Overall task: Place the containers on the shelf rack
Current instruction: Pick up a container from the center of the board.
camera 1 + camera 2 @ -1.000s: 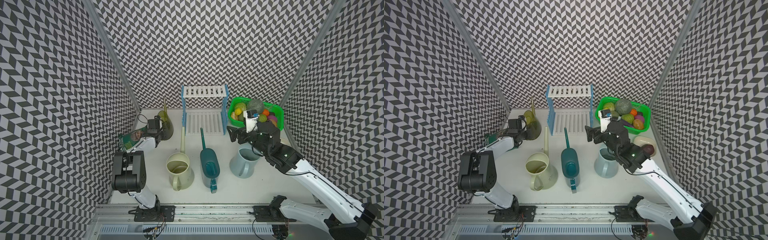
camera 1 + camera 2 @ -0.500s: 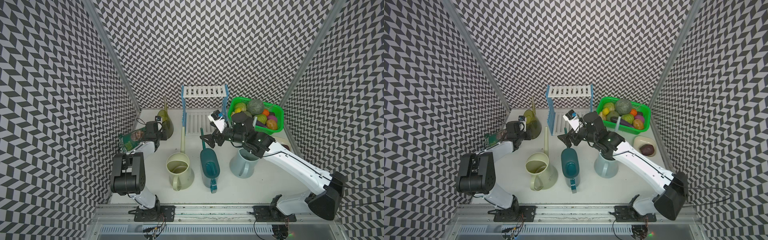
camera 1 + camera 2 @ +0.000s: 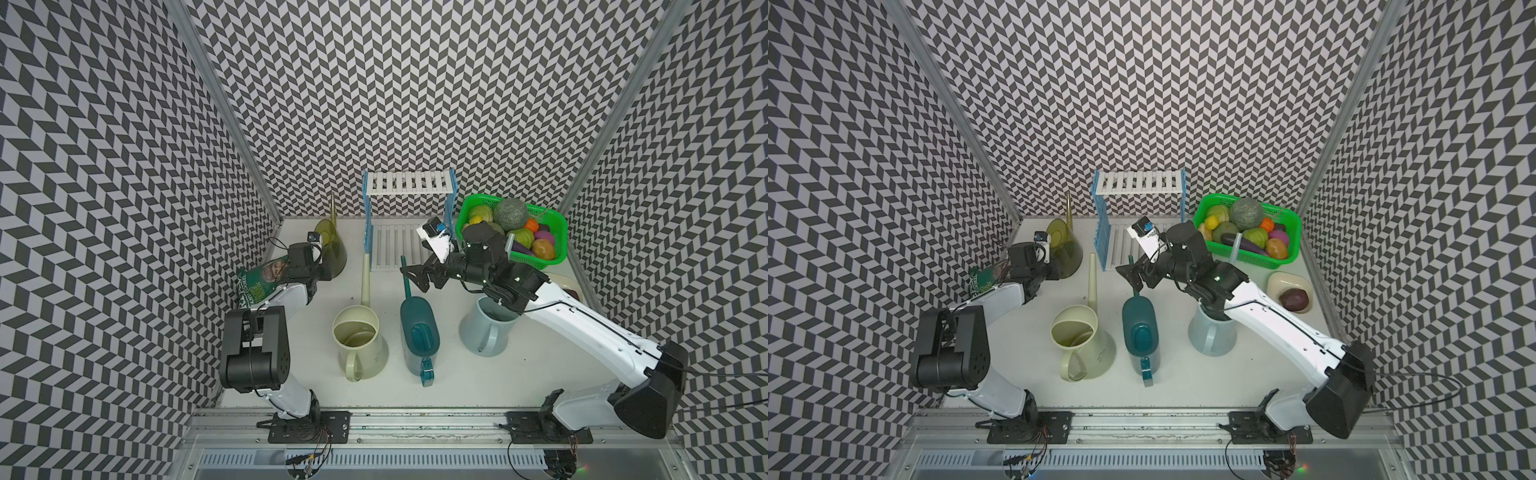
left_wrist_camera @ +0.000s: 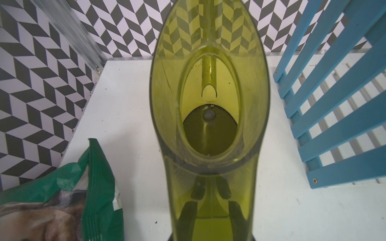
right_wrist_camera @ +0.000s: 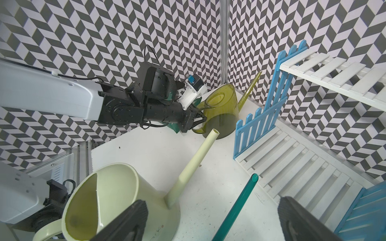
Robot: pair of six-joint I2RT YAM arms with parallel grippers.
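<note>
The left gripper [image 5: 198, 121] is closed on the handle of the green watering can [image 5: 221, 108], which stands on the table [image 3: 449, 374] just beside the shelf rack [image 3: 409, 188]. The right gripper [image 3: 413, 279] is wide open and holds nothing; it hangs over the spout of the teal watering can [image 3: 419, 328], in front of the rack

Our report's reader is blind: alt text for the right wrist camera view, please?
The left hand grips the handle of a green watering can beside a blue-and-white shelf rack. Nearer, the open right hand frames a teal spout, beside a cream watering can.
</note>
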